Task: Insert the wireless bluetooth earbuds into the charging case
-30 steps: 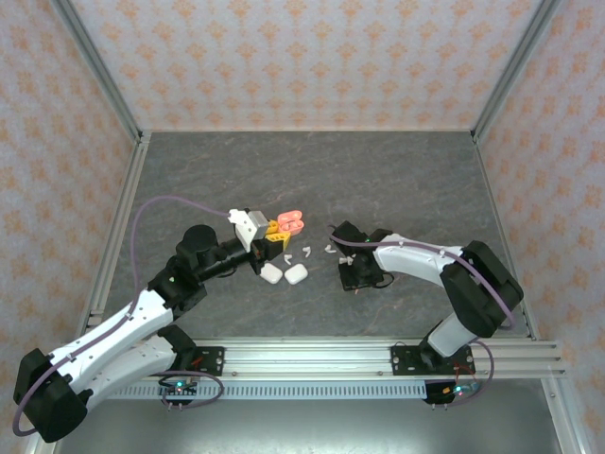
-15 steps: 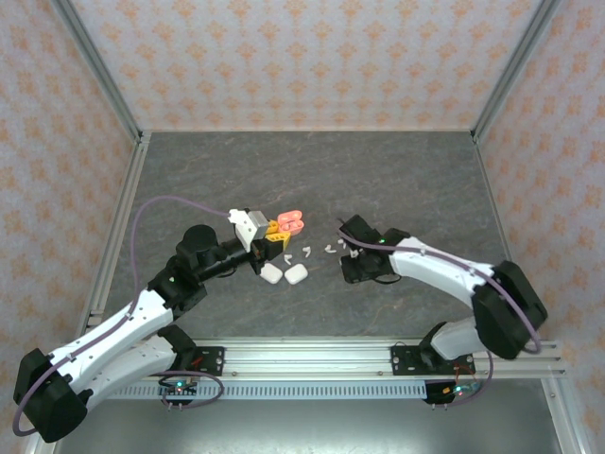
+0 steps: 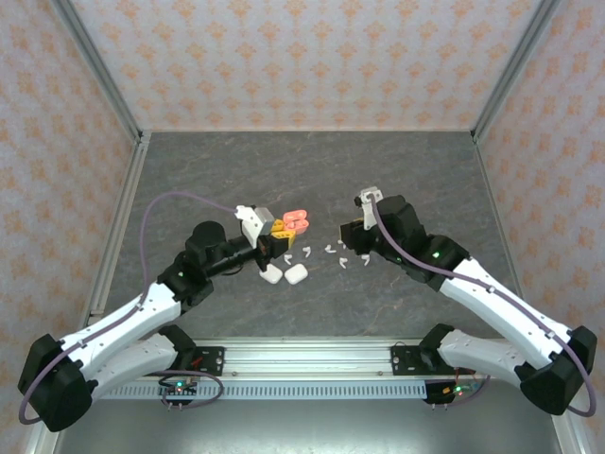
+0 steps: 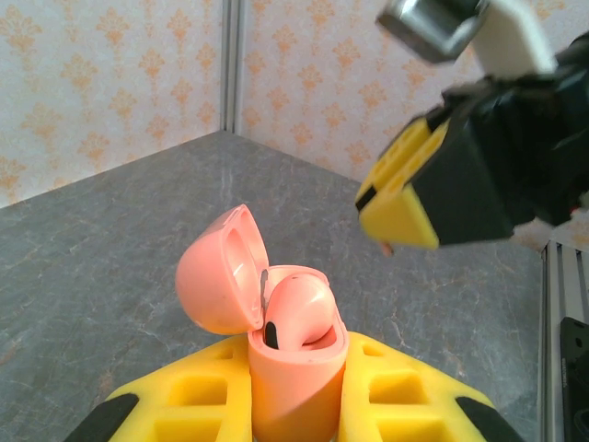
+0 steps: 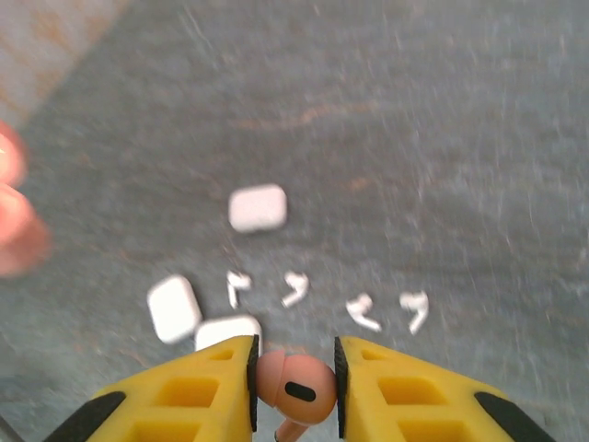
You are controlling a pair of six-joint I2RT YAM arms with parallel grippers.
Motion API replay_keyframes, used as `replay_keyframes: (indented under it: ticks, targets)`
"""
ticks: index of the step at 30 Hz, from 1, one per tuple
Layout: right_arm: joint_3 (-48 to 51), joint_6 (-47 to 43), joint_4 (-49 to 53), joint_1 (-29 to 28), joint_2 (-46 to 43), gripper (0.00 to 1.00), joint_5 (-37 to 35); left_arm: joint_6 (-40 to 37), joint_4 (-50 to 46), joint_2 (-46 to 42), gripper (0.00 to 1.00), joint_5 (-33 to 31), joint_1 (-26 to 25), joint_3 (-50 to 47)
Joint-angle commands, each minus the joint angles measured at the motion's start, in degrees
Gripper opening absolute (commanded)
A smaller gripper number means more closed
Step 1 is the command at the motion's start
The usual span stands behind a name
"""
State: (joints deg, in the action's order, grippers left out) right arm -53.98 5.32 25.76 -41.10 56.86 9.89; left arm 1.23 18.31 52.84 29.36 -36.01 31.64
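My left gripper (image 3: 282, 230) is shut on a coral-orange charging case (image 4: 294, 368), which stands upright between the yellow fingers with its lid (image 4: 216, 272) swung open. One coral earbud (image 4: 299, 308) sits in the case. My right gripper (image 5: 294, 385) is shut on a second coral earbud (image 5: 296, 387), pinched between the black pads and held above the table. It hangs just right of the case (image 3: 295, 220), apart from it. Several white earbuds (image 5: 294, 288) lie loose on the table below.
Three shut white cases (image 5: 258, 207) (image 5: 173, 308) (image 5: 225, 330) lie on the grey table (image 3: 397, 170) near the white earbuds (image 3: 329, 249). Patterned walls and metal rails (image 3: 123, 208) fence the table. Open floor lies behind and to the right.
The right arm has risen off the table and swung its wrist up, carrying the coral earbud. The left gripper with the case has edged slightly right.
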Motion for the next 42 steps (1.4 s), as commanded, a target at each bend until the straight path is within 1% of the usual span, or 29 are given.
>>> replay_keyframes:
  ticks: [1,7,15,25,42]
  targets:
    - [-2.5,-2.0,-7.4,-0.4,-1.4,0.27,2.3,1.4,4.2,0.6,0.0,0.5,-1.0,1.6]
    - [-3.8,-2.9,-14.4,-2.0,-1.6,0.27,4.6,2.6,6.6,2.2,0.0,0.2,-2.0,1.8]
    - [-3.7,-3.7,-17.9,-5.1,-0.3,0.27,4.0,3.4,7.8,3.8,0.0,-1.0,-3.4,2.9]
    - [-3.3,-3.4,-17.6,-6.2,2.1,0.27,4.0,3.1,7.9,4.6,0.0,-1.0,-3.9,3.6]
    - [-1.1,-2.5,-16.7,-6.3,3.1,0.27,3.8,2.9,8.3,5.0,0.0,-1.3,-4.6,4.2]
